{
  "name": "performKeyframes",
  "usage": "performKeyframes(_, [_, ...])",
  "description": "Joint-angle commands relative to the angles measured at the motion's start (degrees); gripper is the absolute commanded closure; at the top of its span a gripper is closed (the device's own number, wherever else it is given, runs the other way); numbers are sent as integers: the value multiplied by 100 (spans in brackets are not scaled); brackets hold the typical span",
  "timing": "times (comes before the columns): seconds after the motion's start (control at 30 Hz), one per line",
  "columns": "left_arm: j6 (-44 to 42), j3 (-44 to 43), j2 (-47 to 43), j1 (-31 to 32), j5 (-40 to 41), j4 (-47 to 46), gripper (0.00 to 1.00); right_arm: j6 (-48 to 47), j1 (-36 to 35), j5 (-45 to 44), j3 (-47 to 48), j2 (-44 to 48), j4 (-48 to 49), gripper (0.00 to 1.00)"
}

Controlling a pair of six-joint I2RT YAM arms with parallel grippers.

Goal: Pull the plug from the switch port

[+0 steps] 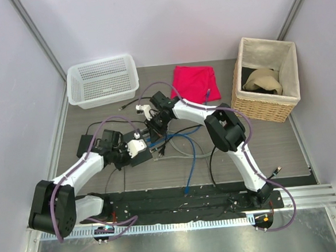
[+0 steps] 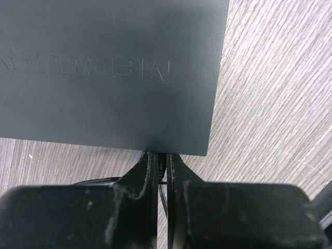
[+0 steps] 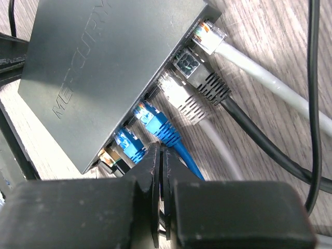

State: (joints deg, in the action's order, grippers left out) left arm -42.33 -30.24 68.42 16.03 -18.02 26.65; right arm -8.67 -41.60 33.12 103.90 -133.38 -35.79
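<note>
We count one switch (image 3: 104, 62), a flat matte black box lying on the grey wood-grain worktop (image 1: 267, 148), between the two arms and a little left of centre. Along its socketed edge the right wrist view shows five plugs clearly. There is one clear plug (image 3: 207, 36) on a pale grey cable, one black plug (image 3: 199, 78), one white plug (image 3: 176, 96), one blue plug (image 3: 154, 123) and a second blue plug (image 3: 129, 146). A sixth, darker one may sit at the near corner, but it is half hidden there.

The right hand (image 3: 160, 151) is closed, its two fingers pressed together with nothing visible between them. Its tips sit just below the two blue plugs and beside a blue cable. The left hand (image 2: 162, 157) is closed too, its tips right at a plain edge of the switch.

Farther back we count one white plastic basket (image 1: 105, 94), one red cloth (image 1: 194, 82) and one wicker basket (image 1: 259, 105) holding one beige cloth (image 1: 263, 80).
</note>
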Motion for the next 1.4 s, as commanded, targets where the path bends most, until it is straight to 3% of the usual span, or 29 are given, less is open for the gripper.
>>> performKeyframes(0.0, [-380, 10, 294, -48, 387, -37, 100, -382, 125, -808, -248, -373, -481, 99])
performKeyframes(0.17, [-557, -455, 724, -48, 308, -301, 100, 49, 600, 192, -203, 644, -78, 99])
performKeyframes(0.33, [-470, -1027, 1366, -12, -69, -599, 100, 40, 864, 291, -326, 1305, 107, 98])
performKeyframes(0.43, [-435, -1396, 1760, 180, -52, -775, 100, 102, 865, 265, -440, 1394, 125, 93])
performKeyframes(0.57, [-364, -1634, 2078, 443, -325, -960, 100, 400, 856, 195, -520, 1236, 309, 88])
performKeyframes(0.77, [-171, -1564, 1930, 804, -316, -934, 100, 515, 733, -87, -54, 709, 389, 91])
performKeyframes(1.07, [998, -1336, 1824, 1236, -36, -1320, 100, 760, 373, 431, 17, 94, 424, 98])
performKeyframes(1.2, [1515, -1256, 1771, 1236, 631, -1593, 100, 840, 249, -165, 69, -257, 371, 99])
performKeyframes(1.37, [2307, -1230, 1640, 1236, 625, -1488, 100, 858, 197, 27, 192, -171, 458, 99])
